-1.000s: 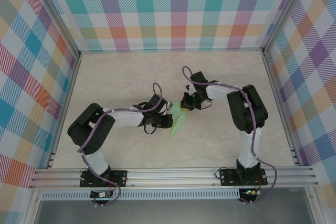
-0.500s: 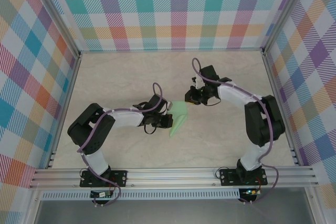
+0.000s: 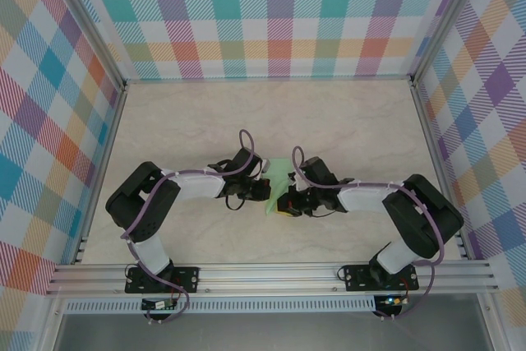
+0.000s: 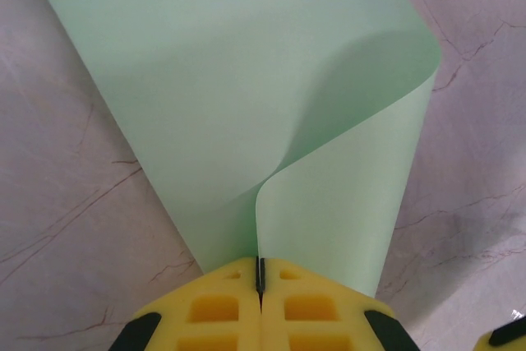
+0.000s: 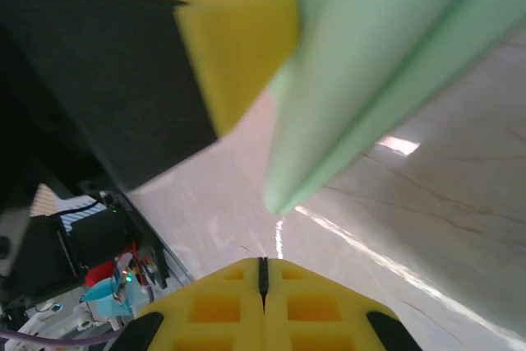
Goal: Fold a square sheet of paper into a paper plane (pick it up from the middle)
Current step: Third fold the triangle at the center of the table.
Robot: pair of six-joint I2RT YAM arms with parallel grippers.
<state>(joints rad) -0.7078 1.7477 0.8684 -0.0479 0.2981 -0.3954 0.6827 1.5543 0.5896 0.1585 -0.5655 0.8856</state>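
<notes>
Left tool (image 4: 260, 275) is clamped on the edge of the paper plane (image 4: 246, 96), mid-desk (image 3: 345, 129) between the two arms. Right tool (image 5: 263, 279) is pinched shut on nothing. The plane's narrow end sits just ahead of its tips, long axis running away from it, so I reckon it has to open first.

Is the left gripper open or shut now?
Shut: on the left gripper the yellow pads meet, pinching the paper plane between them.
</notes>
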